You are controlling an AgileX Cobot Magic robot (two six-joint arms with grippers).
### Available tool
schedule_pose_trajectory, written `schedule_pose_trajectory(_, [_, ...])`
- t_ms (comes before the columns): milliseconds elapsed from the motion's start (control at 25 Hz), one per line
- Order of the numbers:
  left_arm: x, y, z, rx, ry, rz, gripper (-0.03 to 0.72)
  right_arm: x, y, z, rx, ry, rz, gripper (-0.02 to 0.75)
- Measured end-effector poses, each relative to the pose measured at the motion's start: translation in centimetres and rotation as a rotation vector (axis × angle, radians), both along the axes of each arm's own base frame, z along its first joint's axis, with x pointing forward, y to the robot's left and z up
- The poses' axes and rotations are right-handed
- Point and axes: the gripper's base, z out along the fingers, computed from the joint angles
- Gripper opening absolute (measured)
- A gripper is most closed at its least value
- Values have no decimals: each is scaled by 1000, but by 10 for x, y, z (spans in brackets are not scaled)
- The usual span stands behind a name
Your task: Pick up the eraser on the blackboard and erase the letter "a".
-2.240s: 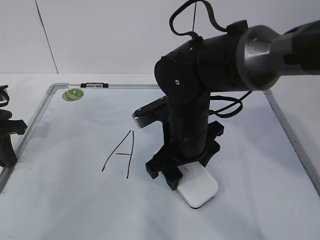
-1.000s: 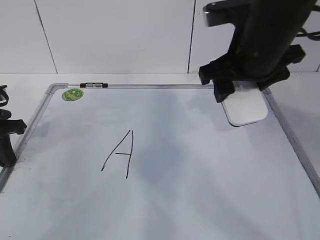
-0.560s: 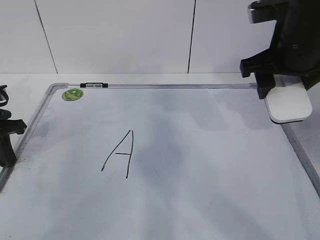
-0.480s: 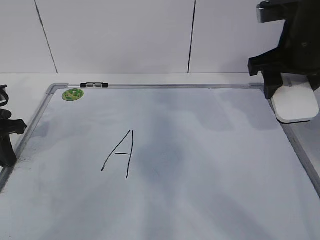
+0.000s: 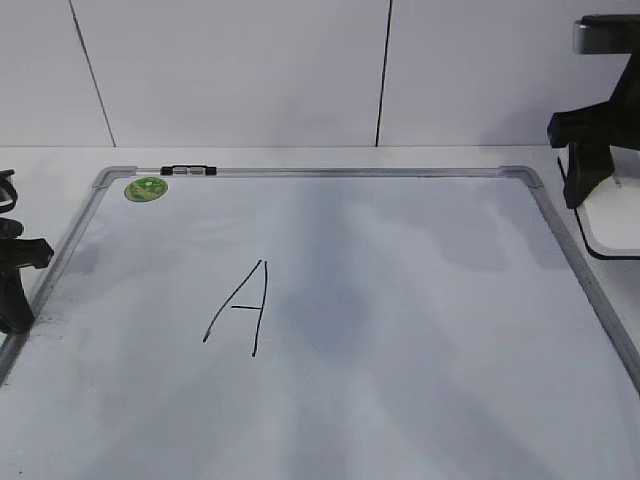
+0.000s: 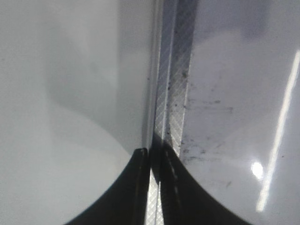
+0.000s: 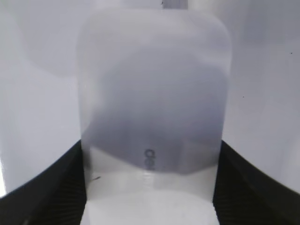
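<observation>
The blackboard (image 5: pixel 330 400) is a white board with a grey frame, lying flat. A tall capital "A" (image 5: pixel 240 305) is written left of its middle. No lowercase "a" shows on it. My right gripper (image 5: pixel 603 200) is at the far right edge of the exterior view, just outside the board's right frame, shut on the white eraser (image 5: pixel 612 225). In the right wrist view the eraser (image 7: pixel 152 93) sits between the two black fingers (image 7: pixel 51 192), grey lettering up. My left gripper (image 5: pixel 15 285) rests at the board's left frame, with its jaws almost together and empty (image 6: pixel 154 157).
A small green round sticker (image 5: pixel 146 188) and a black clip (image 5: pixel 187 170) sit at the board's far left corner. The board's metal frame (image 6: pixel 176 93) runs under the left gripper. A white wall rises behind the table.
My right gripper has carried the eraser from the board's middle up and to the right, past the right frame. The left gripper has not moved.
</observation>
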Motion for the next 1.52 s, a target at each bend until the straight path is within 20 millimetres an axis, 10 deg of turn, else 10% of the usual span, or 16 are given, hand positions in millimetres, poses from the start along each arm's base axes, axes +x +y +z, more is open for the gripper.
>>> schedule_pose_trajectory(800, [0, 0, 0, -1, -1, 0, 50, 31, -1, -91, 19, 284, 15, 560])
schedule_pose_trajectory(1520, [0, 0, 0, -3, -3, 1, 50, 39, -2, -113, 1, 299, 24, 560])
